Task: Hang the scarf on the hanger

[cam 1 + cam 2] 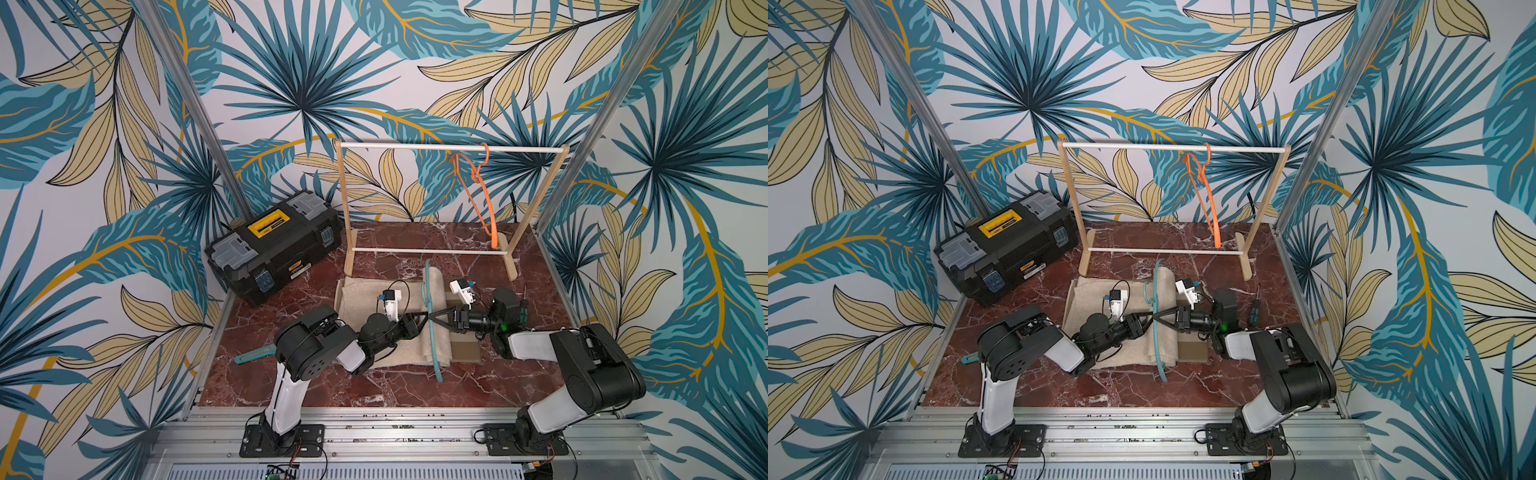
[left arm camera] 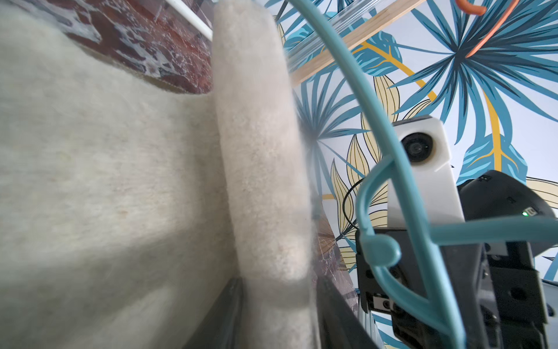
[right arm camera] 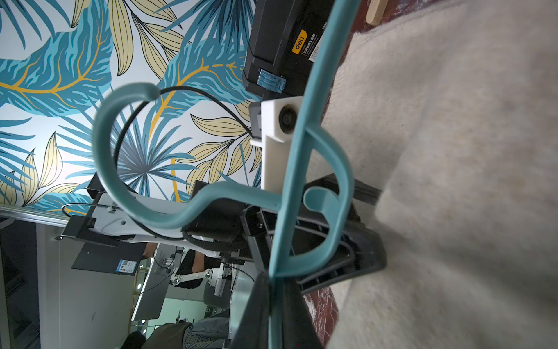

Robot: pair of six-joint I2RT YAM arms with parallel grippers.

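The cream scarf (image 1: pixel 365 291) (image 1: pixel 1092 299) lies spread on the marble table, with one raised fold (image 2: pixel 262 181) running beside the hanger. My left gripper (image 1: pixel 423 318) (image 1: pixel 1147 318) (image 2: pixel 279 297) is closing on that fold. The teal hanger (image 1: pixel 432 345) (image 1: pixel 1158 357) (image 2: pixel 389 136) (image 3: pixel 299 169) stands on edge over the scarf (image 3: pixel 453 181), its hook pointing up. My right gripper (image 1: pixel 435 319) (image 1: pixel 1159 319) (image 3: pixel 276 290) is shut on the hanger's bar. The two grippers meet tip to tip at the hanger.
A wooden clothes rack (image 1: pixel 449 147) stands behind, with an orange hanger (image 1: pixel 484 195) on its rail. A black toolbox (image 1: pixel 274 245) sits at the back left. Another teal hanger (image 1: pixel 253 355) lies by the left arm. A brown pad (image 1: pixel 465 353) lies under the scarf.
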